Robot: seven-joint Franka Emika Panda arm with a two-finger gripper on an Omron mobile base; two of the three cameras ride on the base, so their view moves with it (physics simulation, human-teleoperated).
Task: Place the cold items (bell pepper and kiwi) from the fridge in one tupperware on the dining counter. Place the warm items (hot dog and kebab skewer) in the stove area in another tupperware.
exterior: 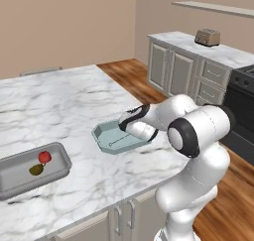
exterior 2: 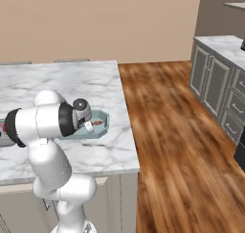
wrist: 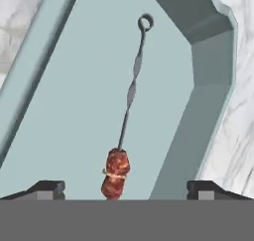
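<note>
We are looking down at a kebab skewer [wrist: 125, 116] lying flat on the floor of a pale blue-green container [wrist: 59, 116] with angled corners. The skewer is a thin dark metal rod with a small ring at one end and a twisted stretch partway along its shaft; at the other end sits a lumpy, reddish-brown chunk of meat with a pale band around its middle.

In the hand view its long axis is running almost straight away from the gripper [wrist: 126, 188], leaning slightly to one side, with the meat end nearest the fingers and the ring end pointing toward the far wall of the container (the ring is stopping just short of that wall). The meat is sitting between the two dark fingertips [wrist: 47, 188], but neither one is touching it: the fingers are spread wide apart and releasing their hold, with bare container floor showing on both sides of the meat.

In the left base view the container [exterior: 101, 134] is sitting on the white marble counter [exterior: 59, 101] near its edge, and the arm is bending low over it. From the right base view we are making out a red-brown bit of the skewer [exterior 2: 97, 123] inside the container [exterior 2: 103, 117], just beside the gripper [exterior 2: 89, 126].

Farther along the counter, well apart, a grey container [exterior: 59, 155] is holding a red bell pepper [exterior: 44, 157] and a brownish-green kiwi [exterior: 35, 169], close together.
</note>
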